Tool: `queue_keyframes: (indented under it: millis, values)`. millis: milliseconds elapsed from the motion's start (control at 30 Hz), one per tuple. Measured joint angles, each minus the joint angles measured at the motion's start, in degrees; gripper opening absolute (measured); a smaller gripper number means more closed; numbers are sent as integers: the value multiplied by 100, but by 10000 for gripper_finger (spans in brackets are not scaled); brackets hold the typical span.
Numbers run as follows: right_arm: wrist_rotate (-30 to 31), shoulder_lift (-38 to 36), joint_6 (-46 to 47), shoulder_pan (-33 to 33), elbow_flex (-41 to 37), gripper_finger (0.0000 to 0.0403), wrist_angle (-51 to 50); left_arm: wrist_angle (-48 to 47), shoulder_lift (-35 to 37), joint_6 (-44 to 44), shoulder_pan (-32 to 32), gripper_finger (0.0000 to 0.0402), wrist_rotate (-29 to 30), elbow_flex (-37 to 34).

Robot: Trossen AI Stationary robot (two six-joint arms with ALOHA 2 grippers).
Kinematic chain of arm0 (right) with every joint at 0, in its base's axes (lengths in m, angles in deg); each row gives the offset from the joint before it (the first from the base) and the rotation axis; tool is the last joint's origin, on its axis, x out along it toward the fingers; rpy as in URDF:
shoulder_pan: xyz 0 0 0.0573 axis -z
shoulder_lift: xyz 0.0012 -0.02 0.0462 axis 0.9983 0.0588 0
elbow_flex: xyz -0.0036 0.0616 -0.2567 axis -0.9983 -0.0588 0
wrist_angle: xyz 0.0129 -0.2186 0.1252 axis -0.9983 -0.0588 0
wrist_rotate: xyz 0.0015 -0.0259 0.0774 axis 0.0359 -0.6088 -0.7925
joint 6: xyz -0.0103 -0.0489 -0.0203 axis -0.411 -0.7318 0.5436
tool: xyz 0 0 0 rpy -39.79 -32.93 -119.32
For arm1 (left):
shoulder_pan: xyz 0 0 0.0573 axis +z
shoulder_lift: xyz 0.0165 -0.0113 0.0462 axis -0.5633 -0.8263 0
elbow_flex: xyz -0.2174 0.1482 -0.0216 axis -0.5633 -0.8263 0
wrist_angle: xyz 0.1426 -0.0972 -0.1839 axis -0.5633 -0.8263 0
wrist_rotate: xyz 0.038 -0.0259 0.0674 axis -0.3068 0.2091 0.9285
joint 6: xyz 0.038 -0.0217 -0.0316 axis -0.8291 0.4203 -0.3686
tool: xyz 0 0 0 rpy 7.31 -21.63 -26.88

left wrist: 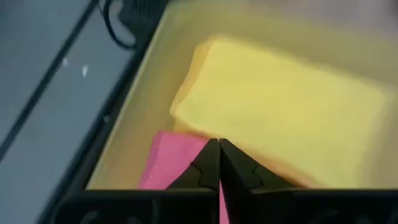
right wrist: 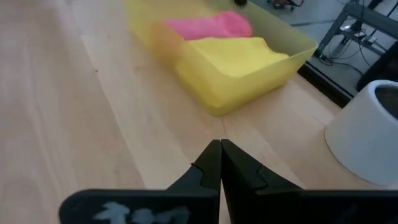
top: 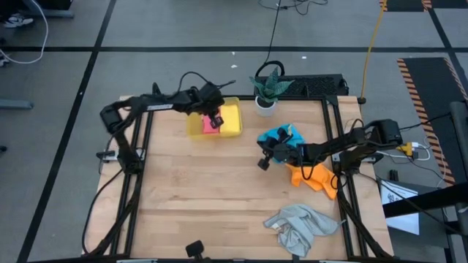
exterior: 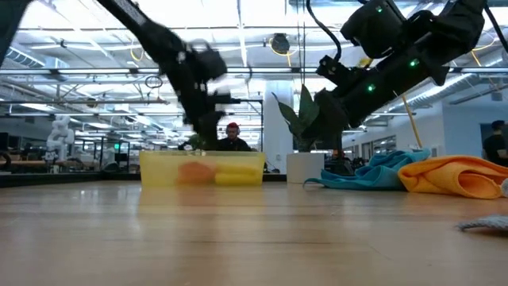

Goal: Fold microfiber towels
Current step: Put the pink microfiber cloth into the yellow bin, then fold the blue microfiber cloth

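We see the table [top: 219,197] carrying the tray [top: 232,126] near its far edge, left of the plant pot [top: 265,106]. In the tray lie two folded towels, the yellow towel [left wrist: 292,118] and, beside it on the side nearer the left edge, the pink towel [left wrist: 174,155]. Three remain unfolded along the right side: the blue towel [top: 278,136] near the pot, the orange towel [top: 316,177] crumpled by the right edge, and the grey towel [top: 300,226] in a heap toward the near right corner.

We judge two of five done, and the step in hand to be leaving the tray and turning to the next cloth. To do it well, we would lift the left arm straight up clear of the tray wall so it drags neither folded towel, then pick one loose towel and spread it flat on the bare middle of the table before folding. The blue one lies closest to the right arm, but its edge reaches toward the orange, so we would pinch a free corner and pull it well apart first.

The left gripper [left wrist: 219,168] hangs over the tray above the pink towel, fingers pressed together and holding nothing. The right gripper [right wrist: 220,167] hovers over bare wood beside the blue towel, pointing toward the tray, also clenched and empty.
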Motion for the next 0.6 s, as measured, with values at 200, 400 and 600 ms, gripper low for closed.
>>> queue_keyframes:
  millis: [200,400,600]
  values:
    - [2,-376,-151,-298,-2,0,-266,-840,1187,201,-617,3,10,2]
    - [-31,-1067,-241,-843,2,0,-1044,-621,2004,451,-1573,2,332,-875]
    - [-70,-1462,167,-1230,271,0,-2744,740,2272,952,-2625,10,1205,-2208]
